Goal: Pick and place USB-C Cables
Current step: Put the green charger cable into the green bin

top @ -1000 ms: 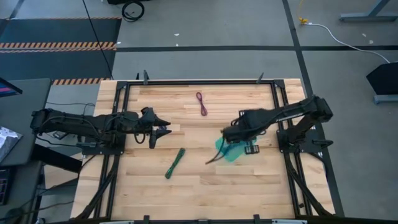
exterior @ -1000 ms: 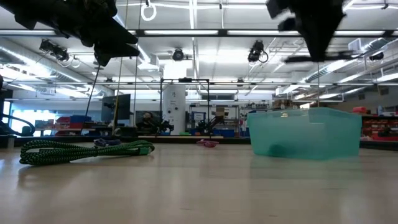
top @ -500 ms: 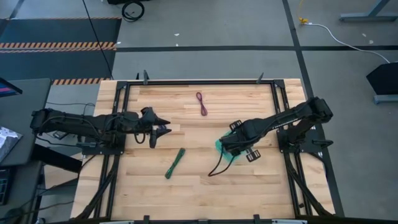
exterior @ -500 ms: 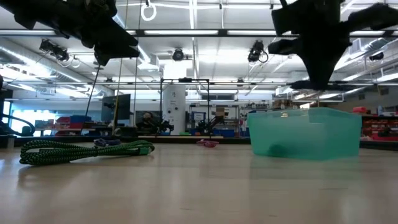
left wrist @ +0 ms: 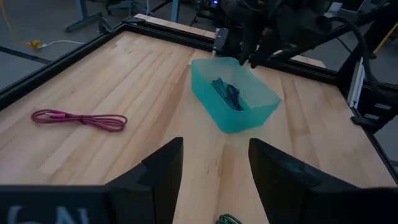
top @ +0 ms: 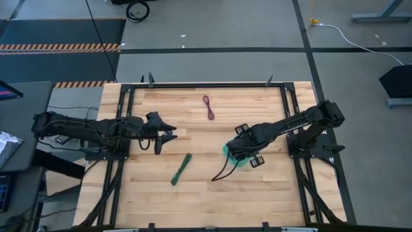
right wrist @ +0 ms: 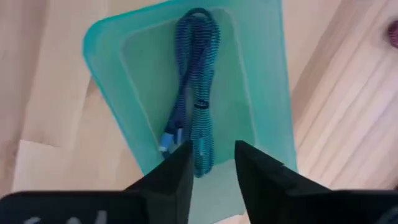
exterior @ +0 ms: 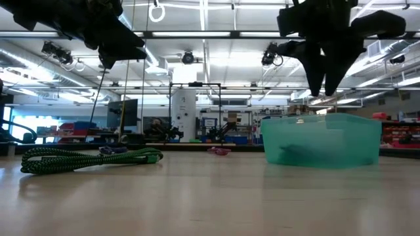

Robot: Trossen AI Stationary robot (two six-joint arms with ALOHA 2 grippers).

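A: High view first. What do we log?

B: The right gripper (top: 237, 152) has swung over the teal tray (top: 226, 151) during the last second, and a dark strand now trails from the gripper toward the table's near edge. The green cable (top: 181, 169) and the maroon cable (top: 209, 107) lie on bare wood, well apart. The left gripper (top: 165, 133) waits beside them, unmoved.

A: Low view?

B: The right gripper (exterior: 323, 84) hangs above the tray (exterior: 321, 140); the green cable (exterior: 88, 159) rests on the table.

A: Left wrist view?

B: Its fingers (left wrist: 163, 171) stand apart, holding nothing; the maroon cable (left wrist: 79, 118) lies ahead.

A: Right wrist view?

B: Fingers (right wrist: 171, 174) narrowly parted, empty (a release, we judge). A blue cable (right wrist: 194, 93) lies inside the tray (right wrist: 273, 93). We judge one placement done, with three cables left on the table.
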